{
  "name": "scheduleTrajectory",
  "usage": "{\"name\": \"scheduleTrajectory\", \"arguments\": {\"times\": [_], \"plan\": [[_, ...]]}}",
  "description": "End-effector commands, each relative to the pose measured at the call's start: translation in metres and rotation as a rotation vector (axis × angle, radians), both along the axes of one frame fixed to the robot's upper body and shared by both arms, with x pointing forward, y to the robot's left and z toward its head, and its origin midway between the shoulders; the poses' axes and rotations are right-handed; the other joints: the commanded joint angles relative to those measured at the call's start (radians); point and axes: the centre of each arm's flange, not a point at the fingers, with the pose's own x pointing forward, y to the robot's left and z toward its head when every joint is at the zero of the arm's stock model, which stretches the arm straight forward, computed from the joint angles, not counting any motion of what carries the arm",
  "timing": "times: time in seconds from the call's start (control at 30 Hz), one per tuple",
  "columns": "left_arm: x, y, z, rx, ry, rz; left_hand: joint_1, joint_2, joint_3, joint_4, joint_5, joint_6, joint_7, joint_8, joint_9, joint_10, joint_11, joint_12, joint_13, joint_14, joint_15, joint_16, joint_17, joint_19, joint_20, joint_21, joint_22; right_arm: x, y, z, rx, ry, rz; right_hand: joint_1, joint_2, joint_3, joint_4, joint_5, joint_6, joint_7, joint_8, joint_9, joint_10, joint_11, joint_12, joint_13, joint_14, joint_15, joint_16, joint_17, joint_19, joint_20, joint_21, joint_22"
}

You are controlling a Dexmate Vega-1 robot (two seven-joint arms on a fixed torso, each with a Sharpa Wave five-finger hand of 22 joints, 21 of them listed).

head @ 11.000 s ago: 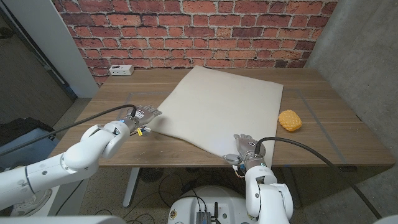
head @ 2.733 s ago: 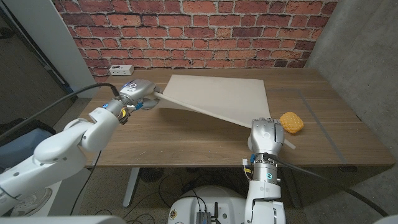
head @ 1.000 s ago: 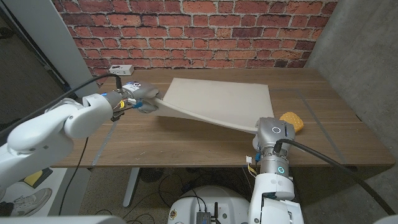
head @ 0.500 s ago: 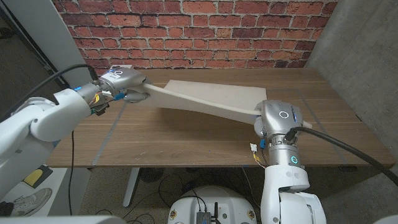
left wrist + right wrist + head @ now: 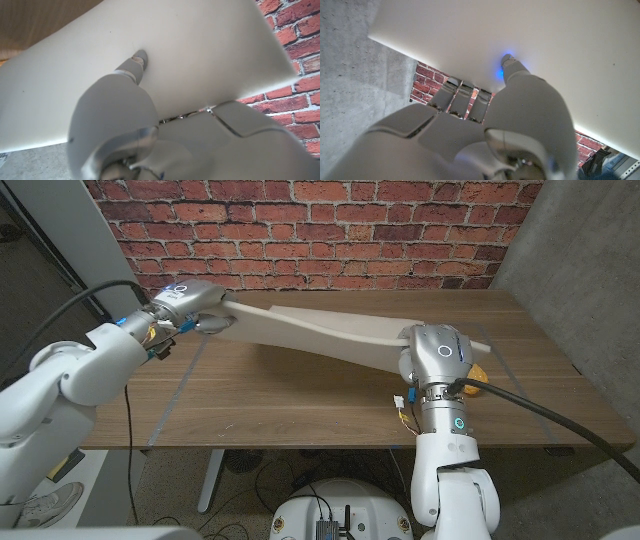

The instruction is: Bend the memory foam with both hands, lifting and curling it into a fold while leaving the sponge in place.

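The wooden surface (image 5: pixel 300 395) was the biggest thing, with a brick wall (image 5: pixel 320 230) behind it. Over the surface hung the big cream foam sheet (image 5: pixel 330 332), lifted along its near edge and sagging a little in the middle, while its far edge seemed to lie on the surface near the wall. The left hand (image 5: pixel 190 308) held the foam at its left corner, and in the left wrist view the left hand's fingers (image 5: pixel 137 62) pressed on the pale sheet with the edge pinched between them and the thumb. The right hand (image 5: pixel 432 352) held the foam at its right corner, and in the right wrist view the right hand's fingers (image 5: pixel 465 97) curled over the edge of the sheet. The foam looked light and soft, and it bent easily, so it would likely flop if held by one corner alone. It seemed best to hold it by the two near corners, as both hands did, and roll that edge toward the wall. The little yellow sponge (image 5: pixel 478 372) sat on the surface just beside the right hand, mostly hidden behind that arm, so only a bit peeked out. The far edge of the foam was hard to see too.
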Motion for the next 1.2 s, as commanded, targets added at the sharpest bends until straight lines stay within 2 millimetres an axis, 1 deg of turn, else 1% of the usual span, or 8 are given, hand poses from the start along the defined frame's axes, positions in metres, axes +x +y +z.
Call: {"name": "scheduleTrajectory", "arguments": {"times": [0.03,0.13,0.33,0.43,0.6,0.7,0.93,1.2], "plan": [[0.032,-0.003,0.018,-0.062,0.012,-0.045,0.039,0.055,0.015,0.011,0.002,-0.006,0.001,0.007,0.008,0.008,-0.012,0.010,0.230,0.011,-0.144,0.000,0.000,0.006,0.001,0.012,0.003,0.039,0.000,0.013,0.003,-0.090,0.055,0.012,0.005,0.002,0.006,-0.003,0.011,0.003,0.010,0.007,0.011,0.006,0.005,0.007,0.002,-0.163,-0.003,0.005,0.001,-0.021,0.005,0.005],[0.041,-0.002,0.023,-0.094,0.010,-0.050,0.045,0.063,0.028,0.012,0.005,-0.006,0.006,0.012,0.013,0.010,-0.013,0.014,0.236,0.018,-0.142,0.000,-0.002,0.005,0.001,0.015,0.004,0.046,-0.001,0.016,0.024,-0.134,0.043,0.015,0.007,0.004,0.007,-0.004,0.016,0.008,0.013,0.010,0.020,0.014,0.010,0.010,0.005,-0.162,-0.003,0.007,0.005,-0.014,0.008,0.005],[0.062,0.003,0.029,-0.148,0.018,-0.044,0.051,0.056,0.049,0.010,0.004,0.000,0.021,0.021,0.017,0.016,-0.001,0.025,0.252,0.039,-0.135,-0.002,-0.010,0.015,-0.005,0.028,0.006,0.063,-0.003,0.022,0.059,-0.183,0.033,0.022,0.006,0.015,0.006,0.000,0.033,0.026,0.019,0.006,0.045,0.031,0.021,0.016,0.018,-0.157,-0.007,0.007,0.019,0.009,0.015,0.003],[0.071,0.005,0.031,-0.175,0.023,-0.044,0.051,0.052,0.056,0.008,0.003,0.004,0.023,0.022,0.015,0.017,0.005,0.027,0.256,0.048,-0.132,-0.002,-0.012,0.021,-0.004,0.033,0.006,0.070,-0.004,0.025,0.079,-0.215,0.026,0.023,-0.003,0.025,0.005,0.007,0.049,0.033,0.023,0.000,0.061,0.041,0.029,0.019,0.034,-0.152,-0.014,0.000,0.033,0.027,0.022,0.000],[0.085,0.006,0.034,-0.198,0.043,-0.037,0.051,0.046,0.065,0.003,0.003,0.005,0.034,0.021,0.011,0.019,0.011,0.031,0.263,0.060,-0.128,-0.003,-0.017,0.025,-0.004,0.041,0.007,0.082,-0.007,0.032,0.109,-0.243,0.016,0.022,-0.018,0.038,-0.001,0.019,0.062,0.050,0.021,-0.014,0.081,0.065,0.032,0.012,0.063,-0.146,-0.023,-0.010,0.041,0.045,0.025,-0.004],[0.092,0.006,0.036,-0.217,0.056,-0.048,0.049,0.042,0.068,0.002,0.003,0.006,0.040,0.020,0.009,0.019,0.014,0.032,0.266,0.067,-0.123,-0.003,-0.019,0.029,-0.002,0.045,0.008,0.089,-0.008,0.037,0.108,-0.242,0.011,0.018,-0.023,0.043,-0.002,0.022,0.065,0.059,0.019,-0.019,0.084,0.069,0.031,0.008,0.071,-0.143,-0.028,-0.014,0.042,0.047,0.025,-0.006],[0.107,0.001,0.042,-0.232,0.063,-0.052,0.044,0.040,0.070,0.002,0.004,0.000,0.040,0.015,0.005,0.014,0.016,0.032,0.271,0.071,-0.119,-0.004,-0.020,0.033,-0.001,0.052,0.009,0.106,-0.009,0.048,0.088,-0.238,0.011,0.013,-0.023,0.050,-0.001,0.024,0.063,0.059,0.014,-0.025,0.084,0.071,0.031,0.009,0.078,-0.143,-0.034,-0.018,0.041,0.046,0.024,-0.007],[0.124,-0.009,0.057,-0.220,0.090,-0.064,0.044,0.040,0.071,0.000,0.005,0.000,0.041,0.013,0.003,0.014,0.018,0.033,0.275,0.077,-0.118,-0.002,-0.018,0.036,-0.003,0.057,0.010,0.128,-0.010,0.058,0.071,-0.229,0.017,0.010,-0.020,0.057,0.000,0.027,0.061,0.058,0.009,-0.030,0.078,0.067,0.030,0.011,0.079,-0.146,-0.042,-0.022,0.039,0.042,0.023,-0.007]]}}
